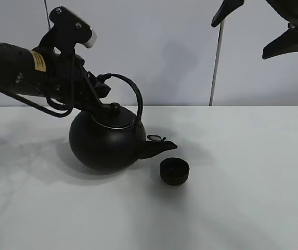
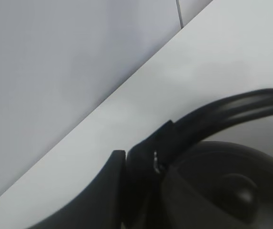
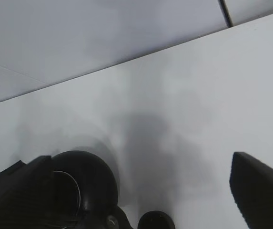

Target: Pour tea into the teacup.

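The teacup (image 1: pixel 174 171) is a small, round, matte black bowl without a handle, low and wide-mouthed, far smaller than the kettle (image 1: pixel 104 143) beside it. It stands upright on the white tabletop (image 1: pixel 253 187) near the middle of the exterior view, just in front of and slightly to the right of the kettle's spout (image 1: pixel 158 148), whose tip hangs close above its far rim. The inside of the cup is too dark to tell whether it holds any liquid. In the right wrist view only the top of the teacup (image 3: pixel 156 220) shows at the picture's edge, next to the kettle's rounded body (image 3: pixel 86 183). The kettle is big, round and black, with a silver-rimmed lid (image 1: pixel 112 121) and a thin arched handle (image 1: pixel 137 96); it leans toward the cup, and I cannot tell whether its base touches the tabletop. The left tool (image 1: pixel 101 92) is pressed together on the handle near its rear end, and the left wrist view shows the handle (image 2: pixel 231 107) running straight into the dark fingers (image 2: pixel 136 191). The right tool (image 1: pixel 238 40) hangs high at the upper right, well apart from cup and kettle, its fingers spread wide and holding nothing; both fingers jut into its own wrist view.
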